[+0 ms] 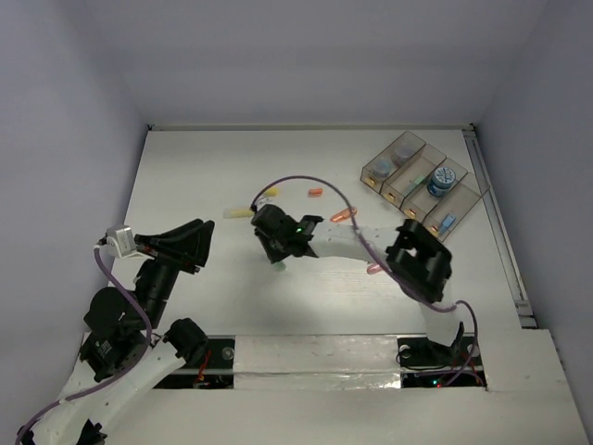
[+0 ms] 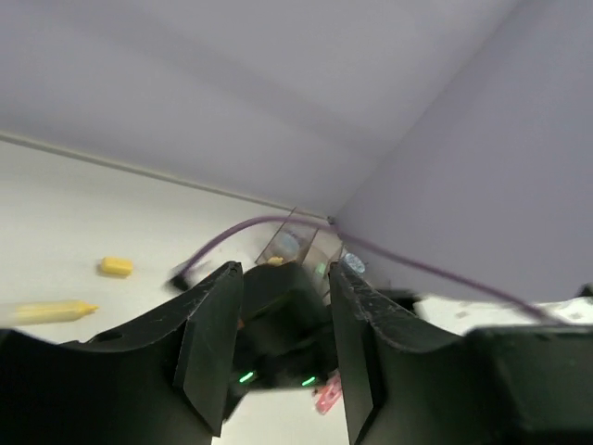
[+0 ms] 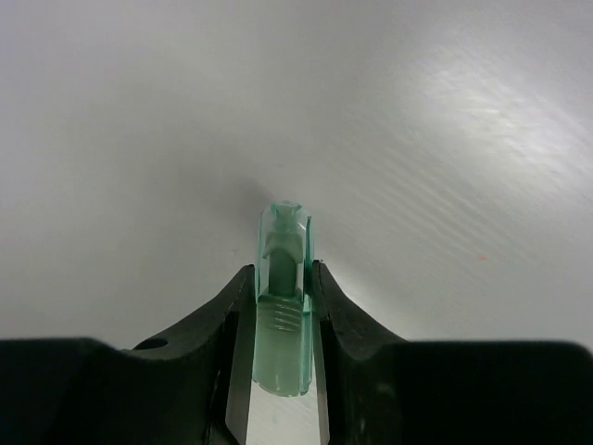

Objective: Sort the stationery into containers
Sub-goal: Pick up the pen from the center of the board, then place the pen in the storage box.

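While the right claw [image 3: 283,283] reaches to the middle of the bench [image 1: 185,176], its two fingers press against both sides of a translucent green stub [image 3: 283,306]. The stub lies lengthwise along the fingers, and its tip protrudes past the fingertips toward the white surface. Whether the tip touches the bench cannot be determined.

The left claw [image 2: 284,278] is spread partway, with nothing between its fingers, and is raised over the bench's left side.

The containers [image 1: 371,172], four joined clear bins, sit at the far right corner, well apart from both claws. One bin holds a grey-purple roll [image 1: 403,148], another a blue roll [image 1: 442,181].

Loose pieces lie on the bench beyond the right claw: a yellow stick [image 1: 239,212], an orange stub [image 1: 315,193] and a pink-orange stick [image 1: 344,215].

The walls [image 1: 306,56] are pale lilac-grey. A silver strip [image 1: 315,352] runs along the near edge.
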Robot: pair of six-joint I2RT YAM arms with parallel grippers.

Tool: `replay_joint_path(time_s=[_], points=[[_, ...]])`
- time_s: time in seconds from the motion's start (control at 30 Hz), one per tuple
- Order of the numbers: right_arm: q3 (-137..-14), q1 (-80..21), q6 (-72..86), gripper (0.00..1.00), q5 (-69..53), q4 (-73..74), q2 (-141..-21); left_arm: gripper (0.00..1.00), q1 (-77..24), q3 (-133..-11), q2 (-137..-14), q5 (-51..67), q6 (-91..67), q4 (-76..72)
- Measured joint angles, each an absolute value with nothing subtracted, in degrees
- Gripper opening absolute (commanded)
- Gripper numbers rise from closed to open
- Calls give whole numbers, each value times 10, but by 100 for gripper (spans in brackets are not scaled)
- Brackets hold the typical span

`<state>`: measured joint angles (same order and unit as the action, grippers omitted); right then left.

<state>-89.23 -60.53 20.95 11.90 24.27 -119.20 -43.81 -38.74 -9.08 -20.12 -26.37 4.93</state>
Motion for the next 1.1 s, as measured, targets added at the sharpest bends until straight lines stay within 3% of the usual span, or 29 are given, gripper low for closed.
replay_joint_path(time_s=[0.1,0.13,0.33,0.5,0.7,1.1], points=[[-797,-563,222,12,136,206,-1081,39,-438,-388,-88,-204,-253,70],[-766,-540,228,12,143,194,-1041,50,-438,-388,-88,-204,-251,76],[-576,-275,275,10,180,82,-740,62,-438,-388,-89,-183,-238,86],[-482,-96,303,8,192,60,-595,69,-438,-388,-92,-142,-231,86],[-462,25,307,9,187,64,-597,73,-437,-388,-93,-98,-228,85],[-462,112,287,15,187,60,-726,74,-430,-388,-86,-64,-225,84]])
